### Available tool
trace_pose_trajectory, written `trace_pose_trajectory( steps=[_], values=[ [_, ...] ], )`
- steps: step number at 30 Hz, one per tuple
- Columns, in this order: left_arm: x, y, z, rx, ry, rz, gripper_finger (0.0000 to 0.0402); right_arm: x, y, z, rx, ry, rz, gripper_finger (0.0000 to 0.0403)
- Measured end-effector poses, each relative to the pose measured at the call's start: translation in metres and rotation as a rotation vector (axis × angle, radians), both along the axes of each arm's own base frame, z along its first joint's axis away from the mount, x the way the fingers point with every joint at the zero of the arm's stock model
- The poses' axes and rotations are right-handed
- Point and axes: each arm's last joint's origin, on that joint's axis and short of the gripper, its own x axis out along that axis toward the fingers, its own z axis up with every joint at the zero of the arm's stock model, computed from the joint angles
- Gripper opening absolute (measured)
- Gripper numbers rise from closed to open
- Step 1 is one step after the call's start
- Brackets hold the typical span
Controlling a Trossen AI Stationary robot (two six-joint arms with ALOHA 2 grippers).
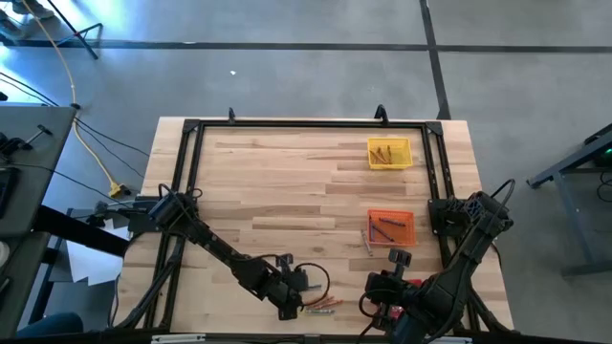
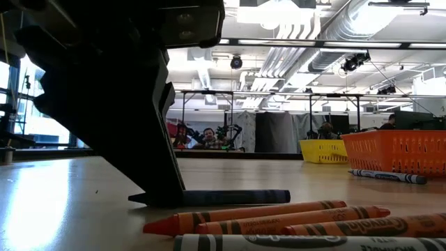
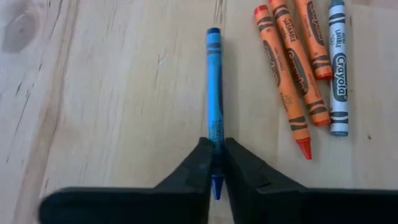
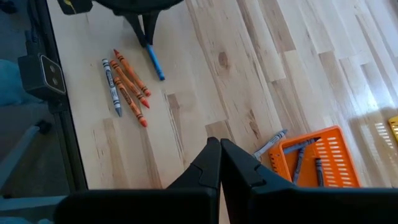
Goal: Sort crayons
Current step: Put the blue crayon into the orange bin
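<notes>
A blue crayon (image 3: 214, 87) lies flat on the wooden table near its front edge, with my left gripper (image 3: 216, 163) shut on it. The low view shows the same crayon (image 2: 237, 197) under the dark finger (image 2: 157, 188). Beside it lie three orange crayons (image 3: 292, 74) and a grey one (image 3: 339, 68), side by side on the table. My right gripper (image 4: 220, 155) hangs shut and holding nothing, high above the table's front right. My left gripper pinches the blue crayon between its two fingers, on the long sides near the pointed end (image 3: 216, 134). The tip (image 3: 216, 186) sticks out behind the fingers. The fingers slant down from the near left. The crayon lies flat on the table, reaching away from the gripper.
An orange mesh tray (image 1: 371, 227) with blue crayons stands at the right, with a loose grey crayon (image 4: 270, 143) beside it. A yellow tray (image 1: 370, 153) with orange crayons stands at the far right. A black frame (image 1: 287, 124) runs round the table.
</notes>
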Motion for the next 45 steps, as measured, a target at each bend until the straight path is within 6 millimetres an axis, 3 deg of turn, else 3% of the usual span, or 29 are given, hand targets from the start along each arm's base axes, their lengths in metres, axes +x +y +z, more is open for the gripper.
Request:
trace_pose_trajectory(
  steps=[8,45],
  values=[
    [0.0003,-0.0005,-0.0005,-0.015,0.004,-0.005,0.0003,-0.0002,0.0002,-0.0002,0.007,0.009,0.001,0.0],
    [0.0069,0.0001,0.0027,0.024,-0.103,0.085,0.0,-0.0004,0.0003,-0.0003,0.014,0.015,-0.001,0.0]
  ],
)
